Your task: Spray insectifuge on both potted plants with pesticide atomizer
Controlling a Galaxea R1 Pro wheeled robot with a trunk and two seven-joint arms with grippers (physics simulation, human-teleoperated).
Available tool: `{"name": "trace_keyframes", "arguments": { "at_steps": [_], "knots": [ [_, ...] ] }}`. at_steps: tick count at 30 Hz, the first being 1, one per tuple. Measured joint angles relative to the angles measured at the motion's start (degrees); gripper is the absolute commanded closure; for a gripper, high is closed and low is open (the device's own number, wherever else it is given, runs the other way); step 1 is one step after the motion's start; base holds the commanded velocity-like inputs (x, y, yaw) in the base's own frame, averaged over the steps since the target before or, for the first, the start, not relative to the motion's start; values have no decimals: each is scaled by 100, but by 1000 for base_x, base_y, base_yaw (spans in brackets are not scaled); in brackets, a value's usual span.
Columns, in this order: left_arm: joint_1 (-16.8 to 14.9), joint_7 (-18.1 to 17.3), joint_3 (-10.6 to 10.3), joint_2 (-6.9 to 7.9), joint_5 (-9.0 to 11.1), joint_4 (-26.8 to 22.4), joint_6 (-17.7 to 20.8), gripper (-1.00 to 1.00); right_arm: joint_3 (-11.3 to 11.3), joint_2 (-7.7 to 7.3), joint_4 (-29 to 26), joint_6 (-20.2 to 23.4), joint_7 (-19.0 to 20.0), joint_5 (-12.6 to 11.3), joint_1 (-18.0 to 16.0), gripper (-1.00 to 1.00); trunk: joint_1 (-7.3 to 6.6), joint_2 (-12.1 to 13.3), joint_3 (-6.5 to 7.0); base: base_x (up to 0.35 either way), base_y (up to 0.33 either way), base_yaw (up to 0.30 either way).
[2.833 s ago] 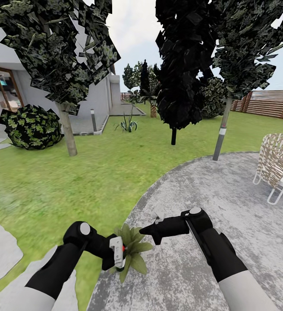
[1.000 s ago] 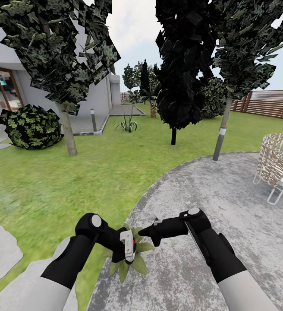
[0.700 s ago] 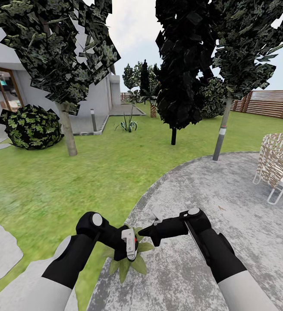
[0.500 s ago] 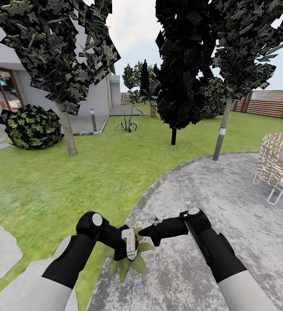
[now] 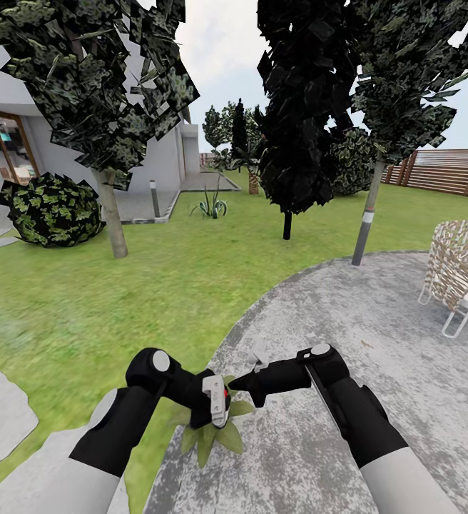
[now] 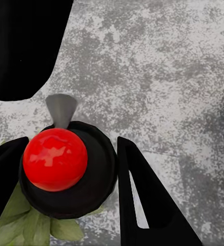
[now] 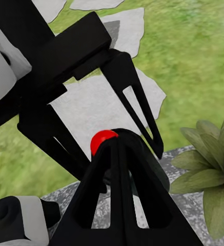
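My left gripper [image 6: 68, 174] is clamping the small dark spray bottle with the red button top and grey nozzle [image 6: 65, 164]; both black fingers [image 6: 142, 200] are pressing its sides. Directly under that grip, the low rosette of broad green leaves [image 5: 216, 428] is sitting at the rim of the round grey paved patio [image 5: 377, 314], its pot hidden from me. My right gripper [image 7: 119, 154] is pointing its tips at the bottle's red top, fingers drawn together with nothing visibly between them. Beyond both grippers, green lawn [image 5: 120, 285] is spreading out. Off to my right, a woven lounge chair [image 5: 462, 275] is standing; farther still, a brown slat fence [image 5: 448, 171].
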Motion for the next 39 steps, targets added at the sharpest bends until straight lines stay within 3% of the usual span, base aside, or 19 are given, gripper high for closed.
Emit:
{"name": "trace_keyframes", "arguments": {
  "at_steps": [23, 24, 30, 32, 37, 39],
  "knots": [
    [0, 0, -1, -75, -33, -25, 37, 100, 0, 0, 0, 0, 0, 0, -1, 100, 0, 0, 0, 0, 0, 0],
    [0, 0, 0, -70, -88, -23, 37, 100, 0, 0, 0, 0, 0, 0, 0, 100, 0, 0, 0, 0, 0, 0],
    [0, 4, 21, -48, -1006, 15, 37, 100, 0, 0, 0, 0, 6, 0, 0, 100, 0, 0, 0, 0, 0, 0],
    [0, 7, 39, -4, -1197, 30, 37, 100, 0, 0, 0, 0, 8, 0, 0, 100, 0, 0, 0, 0, 0, 0],
    [0, 16, 141, 288, -1350, 276, 37, 100, -8, 0, -2, 0, -3, 0, 2, 100, 0, 0, 0, 0, 0, 0],
    [0, 33, 620, 516, -1368, 356, 42, 100, -24, -10, -2, -1, -26, -11, 9, 100, 0, 0, 0, 0, 0, 0]
  ]
}}
